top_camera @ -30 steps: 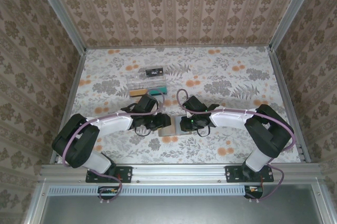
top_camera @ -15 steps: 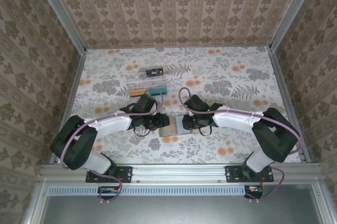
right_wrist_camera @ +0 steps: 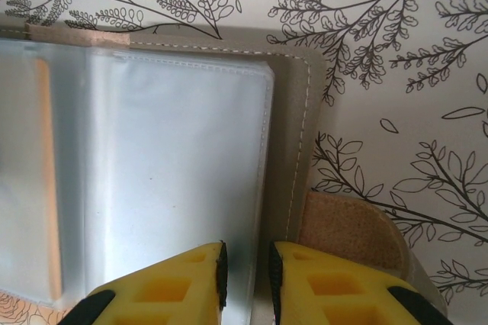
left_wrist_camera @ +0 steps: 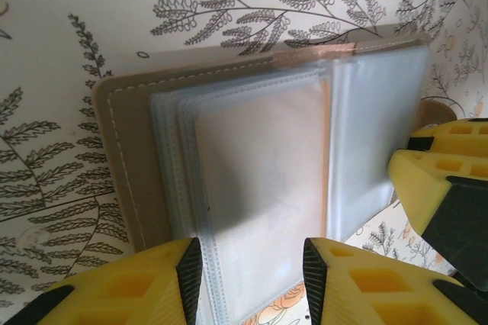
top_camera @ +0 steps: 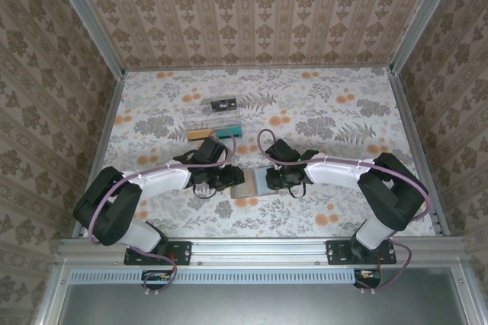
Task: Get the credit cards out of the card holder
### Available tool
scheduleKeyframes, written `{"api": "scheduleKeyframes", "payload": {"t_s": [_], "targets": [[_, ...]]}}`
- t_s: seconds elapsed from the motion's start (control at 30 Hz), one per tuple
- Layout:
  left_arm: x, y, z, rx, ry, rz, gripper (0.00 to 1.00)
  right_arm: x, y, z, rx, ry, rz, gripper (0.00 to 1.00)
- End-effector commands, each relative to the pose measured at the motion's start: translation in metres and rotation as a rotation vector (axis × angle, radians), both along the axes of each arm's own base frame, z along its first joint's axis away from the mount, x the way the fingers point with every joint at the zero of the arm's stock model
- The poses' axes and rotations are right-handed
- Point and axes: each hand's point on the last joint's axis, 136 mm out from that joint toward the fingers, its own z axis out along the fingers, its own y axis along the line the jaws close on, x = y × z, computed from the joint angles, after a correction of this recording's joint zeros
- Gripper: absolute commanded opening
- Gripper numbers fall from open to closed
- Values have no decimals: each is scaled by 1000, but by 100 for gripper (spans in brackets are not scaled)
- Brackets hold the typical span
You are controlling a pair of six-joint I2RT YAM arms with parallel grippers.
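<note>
Right gripper (right_wrist_camera: 246,279) has slid right over the card holder (right_wrist_camera: 293,149), jaws nearly closed, grip unclear; left gripper (left_wrist_camera: 252,279) stands half-open astride its clear sleeves (left_wrist_camera: 259,180).

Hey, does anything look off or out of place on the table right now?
Nothing spilled or damaged. The card holder lies open on the table, its clear sleeves fanned slightly unevenly, an orange card tucked inside one.
</note>
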Motion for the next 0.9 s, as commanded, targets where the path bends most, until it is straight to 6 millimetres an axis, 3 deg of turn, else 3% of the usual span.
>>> {"api": "scheduleKeyframes", "payload": {"t_s": [0.0,0.87], "targets": [[-3,4,-8,28,21,-13,42,-5,-6,-12,-34,33,-12,26],[3,-26,12,-84,-28,-85,44,-7,-4,-15,-20,51,-20,26]]}}
